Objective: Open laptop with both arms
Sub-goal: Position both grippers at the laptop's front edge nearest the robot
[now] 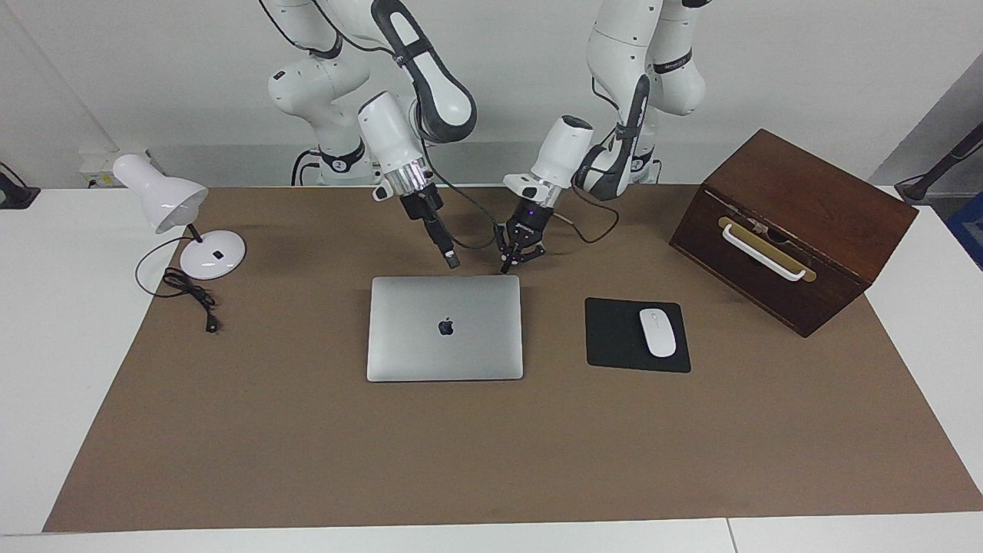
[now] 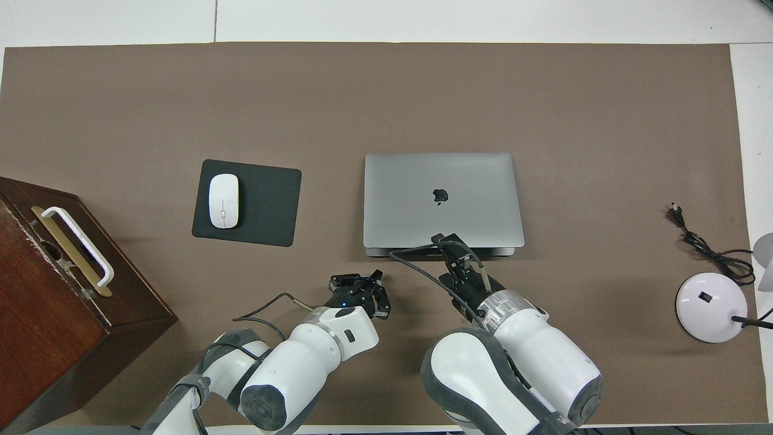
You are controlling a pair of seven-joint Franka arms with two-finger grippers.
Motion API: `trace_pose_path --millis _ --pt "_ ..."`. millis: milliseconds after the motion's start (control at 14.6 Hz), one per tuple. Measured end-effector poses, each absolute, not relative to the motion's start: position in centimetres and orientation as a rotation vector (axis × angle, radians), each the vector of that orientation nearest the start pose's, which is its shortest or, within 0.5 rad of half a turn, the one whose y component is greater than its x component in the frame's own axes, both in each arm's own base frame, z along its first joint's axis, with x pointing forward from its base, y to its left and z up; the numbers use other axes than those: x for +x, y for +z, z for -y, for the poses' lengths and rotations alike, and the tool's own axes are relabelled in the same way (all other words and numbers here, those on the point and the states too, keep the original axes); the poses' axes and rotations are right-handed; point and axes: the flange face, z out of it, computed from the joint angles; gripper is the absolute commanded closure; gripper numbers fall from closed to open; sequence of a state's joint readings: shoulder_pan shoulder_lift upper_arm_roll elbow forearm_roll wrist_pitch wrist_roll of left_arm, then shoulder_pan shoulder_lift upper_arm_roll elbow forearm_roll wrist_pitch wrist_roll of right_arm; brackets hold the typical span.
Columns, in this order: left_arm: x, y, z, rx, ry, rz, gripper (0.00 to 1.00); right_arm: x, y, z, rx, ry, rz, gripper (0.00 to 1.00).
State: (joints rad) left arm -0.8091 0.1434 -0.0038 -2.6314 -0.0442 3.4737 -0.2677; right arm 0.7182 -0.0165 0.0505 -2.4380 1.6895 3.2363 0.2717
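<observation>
The silver-grey laptop [image 1: 444,329] lies closed and flat on the brown mat, its logo facing up; it also shows in the overhead view [image 2: 442,199]. My right gripper [image 1: 451,261] is tilted down with its fingers open, its tip just above the middle of the laptop's edge nearest the robots, and it shows in the overhead view [image 2: 445,241] too. My left gripper [image 1: 514,259] is closed and empty, low over the mat close to the laptop's near corner toward the left arm's end; it also shows in the overhead view [image 2: 368,289].
A black mouse pad [image 1: 614,338] with a white mouse [image 1: 657,332] lies beside the laptop toward the left arm's end. A dark wooden box [image 1: 791,230] with a white handle stands past it. A white desk lamp [image 1: 180,215] with its cord stands at the right arm's end.
</observation>
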Motion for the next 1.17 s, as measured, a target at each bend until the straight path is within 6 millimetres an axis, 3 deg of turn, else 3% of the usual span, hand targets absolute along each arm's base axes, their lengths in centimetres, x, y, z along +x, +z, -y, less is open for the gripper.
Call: trace_pose_path --millis 275,1167 --pt "34.1 28.3 34.7 -3.235 -1.067 -0.809 1.0 40.1 33.3 -22.9 -2.011 -0.316 -1.402 0.0" --pt "37.7 27.5 34.7 -3.223 -1.101 -0.724 1.0 43.0 33.2 -22.1 -2.002 -0.323 -1.385 0.0"
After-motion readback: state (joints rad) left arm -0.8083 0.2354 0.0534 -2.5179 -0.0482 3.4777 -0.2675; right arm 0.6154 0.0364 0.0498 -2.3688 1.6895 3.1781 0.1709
